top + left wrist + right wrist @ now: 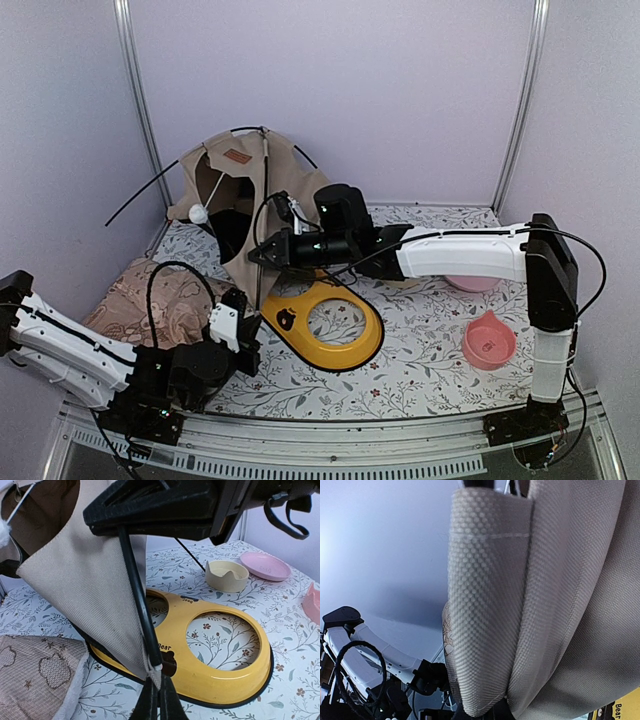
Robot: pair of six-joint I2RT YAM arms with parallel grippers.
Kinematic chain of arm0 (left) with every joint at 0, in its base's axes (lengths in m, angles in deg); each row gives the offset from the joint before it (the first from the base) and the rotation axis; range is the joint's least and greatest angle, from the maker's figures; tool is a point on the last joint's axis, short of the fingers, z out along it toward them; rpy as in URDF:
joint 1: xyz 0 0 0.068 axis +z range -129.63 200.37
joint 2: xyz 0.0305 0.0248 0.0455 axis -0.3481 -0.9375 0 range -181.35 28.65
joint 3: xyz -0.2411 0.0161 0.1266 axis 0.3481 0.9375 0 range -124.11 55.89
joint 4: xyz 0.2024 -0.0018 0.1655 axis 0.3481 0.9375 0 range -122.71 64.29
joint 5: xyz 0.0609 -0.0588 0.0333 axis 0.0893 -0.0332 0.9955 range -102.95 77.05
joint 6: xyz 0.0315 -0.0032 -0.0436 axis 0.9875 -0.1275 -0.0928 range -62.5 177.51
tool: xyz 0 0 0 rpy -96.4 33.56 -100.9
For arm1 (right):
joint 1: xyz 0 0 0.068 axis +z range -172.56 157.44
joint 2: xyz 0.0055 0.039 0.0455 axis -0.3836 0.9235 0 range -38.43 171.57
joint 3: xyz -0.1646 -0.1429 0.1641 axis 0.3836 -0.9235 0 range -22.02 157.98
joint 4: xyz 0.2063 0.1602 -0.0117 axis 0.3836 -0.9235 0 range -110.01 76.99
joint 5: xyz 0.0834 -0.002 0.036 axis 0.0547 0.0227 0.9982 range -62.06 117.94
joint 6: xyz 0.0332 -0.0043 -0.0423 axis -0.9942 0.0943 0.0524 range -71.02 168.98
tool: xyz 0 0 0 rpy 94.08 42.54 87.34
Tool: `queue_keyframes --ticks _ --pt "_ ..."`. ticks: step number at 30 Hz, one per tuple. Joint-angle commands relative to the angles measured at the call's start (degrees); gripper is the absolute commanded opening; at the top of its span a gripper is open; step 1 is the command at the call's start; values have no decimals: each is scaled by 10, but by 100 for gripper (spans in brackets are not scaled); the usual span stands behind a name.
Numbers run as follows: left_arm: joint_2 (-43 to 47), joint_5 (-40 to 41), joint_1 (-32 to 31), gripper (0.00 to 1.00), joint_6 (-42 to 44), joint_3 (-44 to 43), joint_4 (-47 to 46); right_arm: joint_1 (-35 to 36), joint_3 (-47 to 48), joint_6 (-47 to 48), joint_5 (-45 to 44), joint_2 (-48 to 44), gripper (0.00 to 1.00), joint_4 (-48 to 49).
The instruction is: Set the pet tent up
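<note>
The pet tent (285, 185) is tan fabric with thin black poles, half raised at the back left. Its white pompom (198, 214) hangs by the dark opening. My left gripper (240, 303) is shut on the tent's lower corner, where a black pole (137, 595) ends in a fabric loop; its fingers (150, 705) pinch that loop well above the table. My right gripper (260, 253) is higher up on the same pole and fabric edge. In the right wrist view tan fabric (545, 595) fills the middle and right of the frame and the jaws, shut on it, are mostly hidden at the bottom.
The yellow double-bowl tray (345, 345) lies right behind the held corner, and shows in the left wrist view (235, 675). A patterned cushion (150, 300) lies at the left. A pink bowl (489, 340), a pink dish (265, 565) and a beige bowl (226, 575) sit at the right.
</note>
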Motion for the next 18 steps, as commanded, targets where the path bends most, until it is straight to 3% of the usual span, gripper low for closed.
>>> queue_keyframes --ticks 1,18 --pt "-18 -123 -67 0 -14 -1 36 -63 36 -20 -118 0 0 112" --pt "-22 -136 -70 0 0 -1 26 -72 32 -25 -130 2 0 114"
